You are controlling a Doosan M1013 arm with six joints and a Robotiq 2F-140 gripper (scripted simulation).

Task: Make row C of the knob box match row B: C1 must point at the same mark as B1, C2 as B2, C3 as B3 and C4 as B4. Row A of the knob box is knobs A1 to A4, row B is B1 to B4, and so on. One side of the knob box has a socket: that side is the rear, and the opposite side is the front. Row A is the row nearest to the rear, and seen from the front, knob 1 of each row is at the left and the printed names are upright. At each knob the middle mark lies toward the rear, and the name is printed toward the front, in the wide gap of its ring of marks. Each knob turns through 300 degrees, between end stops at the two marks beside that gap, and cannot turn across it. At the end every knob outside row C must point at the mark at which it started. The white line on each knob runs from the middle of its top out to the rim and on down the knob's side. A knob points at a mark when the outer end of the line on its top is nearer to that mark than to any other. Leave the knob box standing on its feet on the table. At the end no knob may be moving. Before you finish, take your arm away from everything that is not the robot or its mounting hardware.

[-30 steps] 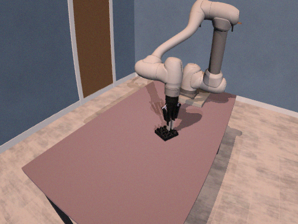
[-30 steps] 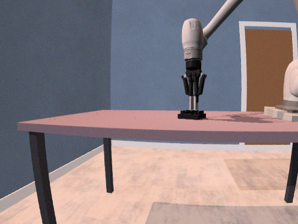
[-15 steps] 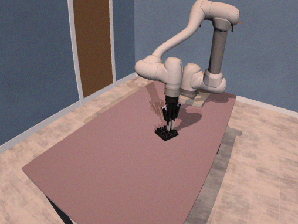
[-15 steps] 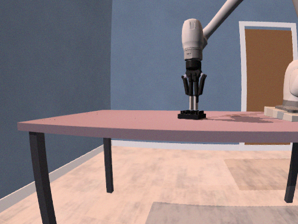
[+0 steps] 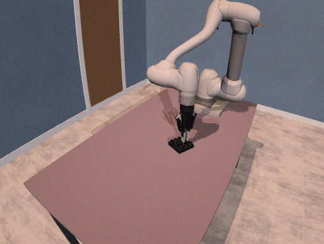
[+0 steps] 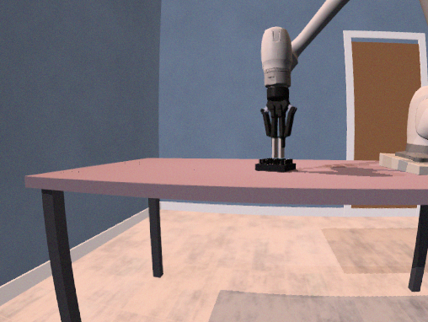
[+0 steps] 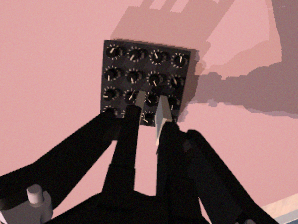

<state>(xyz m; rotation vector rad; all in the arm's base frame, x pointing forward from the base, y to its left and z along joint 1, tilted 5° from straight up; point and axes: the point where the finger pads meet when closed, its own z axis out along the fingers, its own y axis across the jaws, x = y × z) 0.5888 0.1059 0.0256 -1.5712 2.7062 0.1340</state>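
The wrist view alone gives me the top of the knob box (image 7: 147, 76): a dark, square slab with a four-by-four grid of small round black knobs, each ringed by fine pale marks. The printed names and the white lines are too small to read. In that view my end effector (image 7: 148, 116) reaches over the box's near edge, its two matte black fingers nearly clenched with only a narrow slot between them, grasping nothing. The tips sit among the knobs of the nearest rows, but I cannot tell which knob they are at. The exterior view shows what the wrist cannot: the knob box (image 6: 275, 164) stands flat on the smooth, dull pink bench (image 6: 168, 177), and my end effector (image 6: 277, 152) comes straight down onto it, pale fingertip pads reaching the knob tops while the outer black linkages splay above. From the top view the knob box (image 5: 181, 145) is a small black block well in from every edge of the bench (image 5: 127, 179), with my end effector (image 5: 185, 138) over its far side and my glossy, rounded cream arm links arching behind it.
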